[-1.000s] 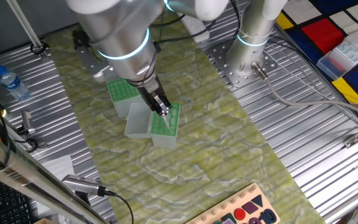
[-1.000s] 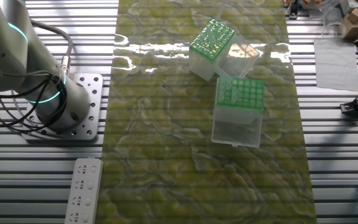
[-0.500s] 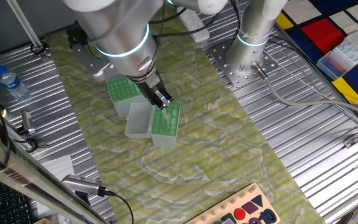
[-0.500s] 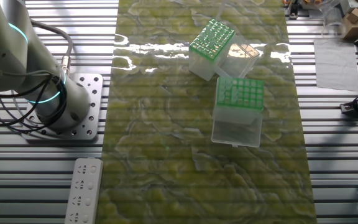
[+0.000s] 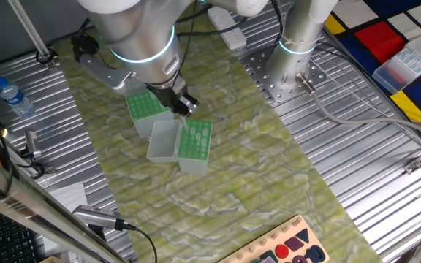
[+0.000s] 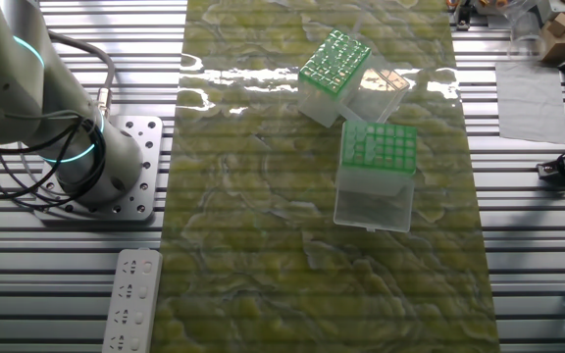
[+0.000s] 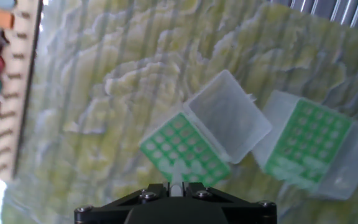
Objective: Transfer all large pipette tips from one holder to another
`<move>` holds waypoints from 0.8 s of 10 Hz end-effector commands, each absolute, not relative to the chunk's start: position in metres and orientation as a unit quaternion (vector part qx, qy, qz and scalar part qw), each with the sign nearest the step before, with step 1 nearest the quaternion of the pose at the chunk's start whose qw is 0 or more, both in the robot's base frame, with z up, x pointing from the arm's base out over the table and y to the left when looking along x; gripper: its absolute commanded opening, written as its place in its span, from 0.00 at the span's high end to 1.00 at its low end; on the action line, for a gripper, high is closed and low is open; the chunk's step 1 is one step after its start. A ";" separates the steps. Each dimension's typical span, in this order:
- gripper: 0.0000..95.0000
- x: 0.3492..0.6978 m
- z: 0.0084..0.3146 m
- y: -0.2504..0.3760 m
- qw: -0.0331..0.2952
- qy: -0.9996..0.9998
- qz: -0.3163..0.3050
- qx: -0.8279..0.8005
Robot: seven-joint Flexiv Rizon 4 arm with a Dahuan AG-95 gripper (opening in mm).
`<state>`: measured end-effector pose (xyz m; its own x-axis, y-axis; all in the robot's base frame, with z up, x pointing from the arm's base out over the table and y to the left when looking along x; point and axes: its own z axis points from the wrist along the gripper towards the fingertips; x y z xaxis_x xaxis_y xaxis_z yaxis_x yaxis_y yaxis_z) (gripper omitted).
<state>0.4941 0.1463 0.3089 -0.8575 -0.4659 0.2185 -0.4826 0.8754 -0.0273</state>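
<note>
Hand view shows the gripper point(image 7: 176, 186) at the bottom edge, its dark body filling the lower middle, with one pale pipette tip point(image 7: 176, 186) pinched between the two fingers; the jaws are pressed together on it. Straight beyond that tip lies the near holder point(image 7: 185, 150), a green perforated plate in a clear box with its clear lid point(image 7: 227, 122) hinged open to the right. The picture is blurred, so I cannot tell which holes of this plate are filled. Further right, beside the open lid, sits the other holder point(image 7: 308, 145), where pale round tops show in rows near its lower end.

In one fixed view the gripper point(image 5: 184, 107) hangs above the gap between the two boxes, over the upper edge of the near holder point(image 5: 195, 142), clear of its plate. The other holder point(image 5: 144, 108) is partly hidden behind the arm point(image 5: 134, 33). Both stand on a green-and-white mottled mat point(image 5: 269, 175).

The other fixed view shows no gripper, only the arm's base point(image 6: 96, 162). There the large pipette tips point(image 6: 335, 60) fill only a few holes of the far box, and the second box point(image 6: 380, 150) shows mostly open holes.
</note>
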 end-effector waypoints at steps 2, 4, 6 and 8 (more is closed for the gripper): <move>1.00 0.501 0.305 0.114 0.098 -0.913 0.106 0.382; 1.00 0.503 0.300 0.105 0.096 -0.893 0.124 0.422; 1.00 0.506 0.296 0.101 0.093 -0.876 0.146 0.450; 1.00 0.509 0.292 0.097 0.087 -0.866 0.156 0.466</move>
